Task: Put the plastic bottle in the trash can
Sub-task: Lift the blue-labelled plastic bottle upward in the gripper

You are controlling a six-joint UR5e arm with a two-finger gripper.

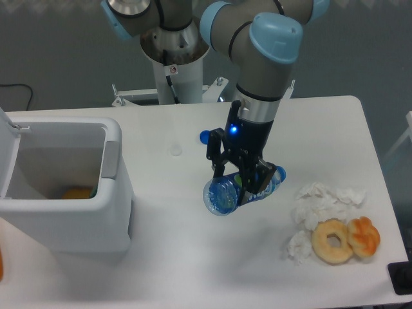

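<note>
Nearest you, at the table's (pixel 193 270) front right, lay a doughnut (pixel 333 241) with an orange piece (pixel 364 235) touching its right side, and crumpled white tissue (pixel 322 203) spread just behind and left of them. At the front left stood the trash can (pixel 77 219), its lid (pixel 6 151) swung up on the left and its grey handle (pixel 111 159) facing the table's middle. You could see something yellow-orange (pixel 77 192) at the bottom of it.

Further back, mid-table, the bottle (pixel 241 188) was held on its side in the air, ribbed base toward you and to the left, neck pointing right and away. The gripper (pixel 239 175) came down on it from above, and its dark fingers (pixel 220 162) straddled the bottle's middle, one on the far-left side and the other crossing the near-right side over the label. They looked closed against the bottle's body. The bottle was lifted well off the table; a soft shadow lay beneath. The bottle was well apart from the trash can, to its right.

Just behind the gripper, a small blue cap (pixel 205 136) sat on the table. Behind that rose the arm's (pixel 267 58) base column.
</note>
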